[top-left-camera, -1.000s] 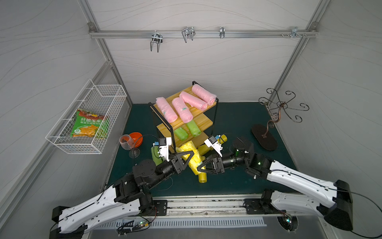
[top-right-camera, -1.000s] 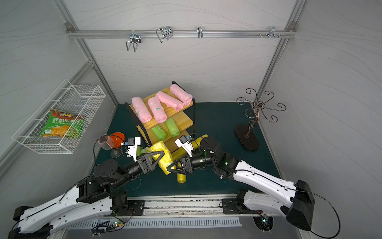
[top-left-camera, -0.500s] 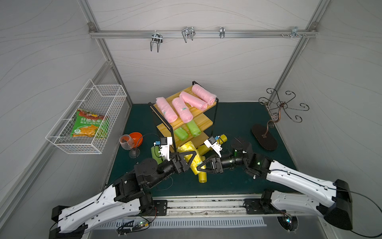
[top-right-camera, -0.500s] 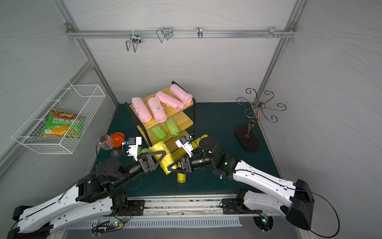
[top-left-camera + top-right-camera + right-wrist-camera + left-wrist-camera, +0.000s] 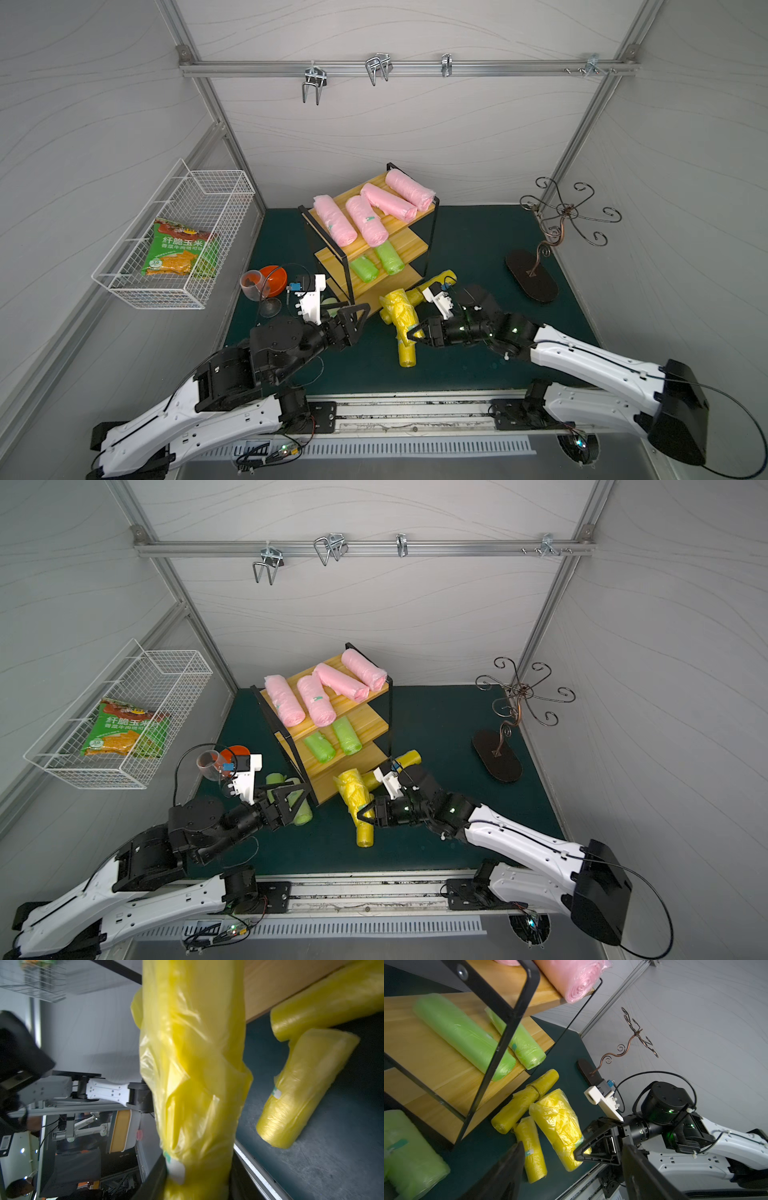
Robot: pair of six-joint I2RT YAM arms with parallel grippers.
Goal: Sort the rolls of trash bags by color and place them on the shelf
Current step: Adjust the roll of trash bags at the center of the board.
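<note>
The left arm (image 5: 266,347) reaches high from the front rail (image 5: 415,409) toward the near corner of the shelf (image 5: 409,245). Its left gripper (image 5: 354,322) is spread wide with nothing between the fingers, above two green rolls (image 5: 302,815) that lie on the mat beside the shelf's foot. The right arm (image 5: 582,361) stretches in from the other side with a level wrist. Its right gripper (image 5: 417,332) is clenched on the near end of a loose, crinkled yellow roll (image 5: 400,311), whose long axis runs from the gripper away toward the shelf.

The floor is a dark green mat (image 5: 478,232) enclosed by pale grey panelled walls, with a wire basket (image 5: 216,187) on the left wall. Two more yellow rolls lie on the mat: a short roll (image 5: 406,353) just under the right gripper, pointing at the front rail, and a long roll (image 5: 438,279) slanting along the lowest board. Four pink rolls (image 5: 376,216) lie across the top board, and a green pair (image 5: 376,261) lies on the middle board with ends toward the front
</note>
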